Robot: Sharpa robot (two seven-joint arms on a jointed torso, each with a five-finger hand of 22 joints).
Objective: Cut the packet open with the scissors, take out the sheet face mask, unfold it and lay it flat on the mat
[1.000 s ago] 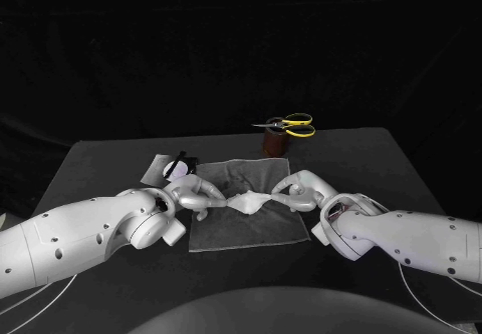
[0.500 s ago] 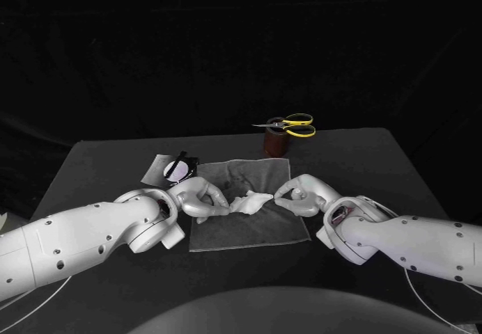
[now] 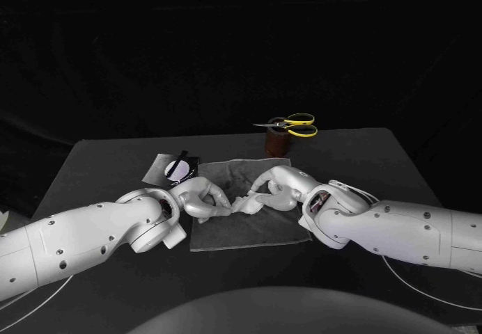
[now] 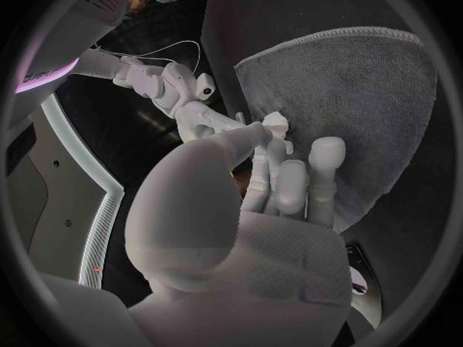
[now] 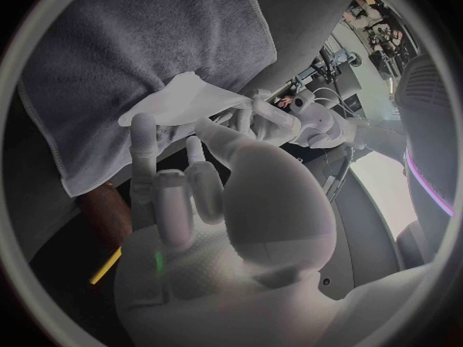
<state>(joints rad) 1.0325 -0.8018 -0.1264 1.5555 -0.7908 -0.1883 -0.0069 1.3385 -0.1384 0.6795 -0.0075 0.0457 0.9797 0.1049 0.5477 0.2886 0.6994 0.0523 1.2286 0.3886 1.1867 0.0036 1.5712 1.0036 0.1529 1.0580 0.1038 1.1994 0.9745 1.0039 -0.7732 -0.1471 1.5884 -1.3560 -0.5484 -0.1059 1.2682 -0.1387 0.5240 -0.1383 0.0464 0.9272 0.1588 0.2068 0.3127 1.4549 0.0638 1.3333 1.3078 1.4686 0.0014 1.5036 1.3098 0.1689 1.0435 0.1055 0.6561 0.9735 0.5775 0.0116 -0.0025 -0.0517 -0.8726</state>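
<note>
1. The left hand [image 3: 201,200] is pinching one end of the mask [image 3: 247,204] between thumb and fingertip; its other fingers are standing straight and close together.
2. The right hand [image 3: 278,184] is open around the other end of the mask, not yet gripping it.
3. The two hands are sitting very close to each other, almost touching, over the middle of the mat [image 3: 251,233].
4. The mask is hanging between them as a small crumpled white piece, still folded, over the mat. I cannot tell if it is touching the cloth.
5. The mat is lying flat on the table [image 3: 100,160], grey, with a stitched edge.
6. The scissors [image 3: 291,125], with yellow handles, are resting on top of the brown holder [image 3: 276,144] behind the mat.
7. The packet [image 3: 159,167] is lying just beside the mat's far left corner.
</note>
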